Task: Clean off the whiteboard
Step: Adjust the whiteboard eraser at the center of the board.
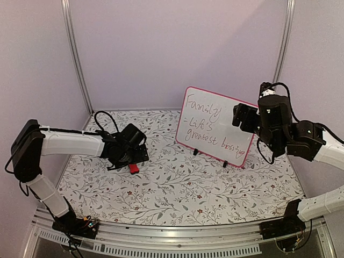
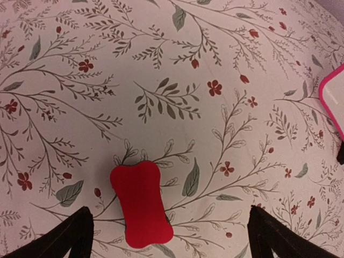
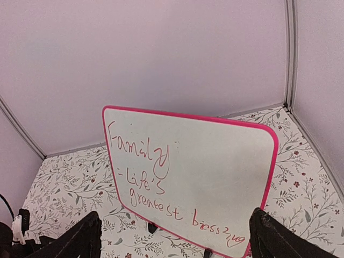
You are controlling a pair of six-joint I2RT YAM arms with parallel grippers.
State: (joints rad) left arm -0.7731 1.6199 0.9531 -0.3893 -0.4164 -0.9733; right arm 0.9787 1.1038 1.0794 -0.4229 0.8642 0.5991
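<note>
Two pincers, one board and one eraser were recorded.

Whiteboard: found standing on its two small black feet toward the back of the worktop, right of centre, with red handwriting unwiped across its face.

Eraser: a red block, laid flat on the worktop at left, well apart from the board.

Left pincer: spread wide and positioned low over the eraser, which was seen between the fingers but nearer one than the other. Nothing was gripped.

Right pincer: spread, nothing pinched, held facing the board's written side. It seemed apart from the board, though contact could not be ruled out from overhead.

Risks noted: an off-centre closing could be expected to skew the eraser or nudge it away. Wiping pressure on an unbraced board could be expected to tip or slide it on those small feet.
</note>
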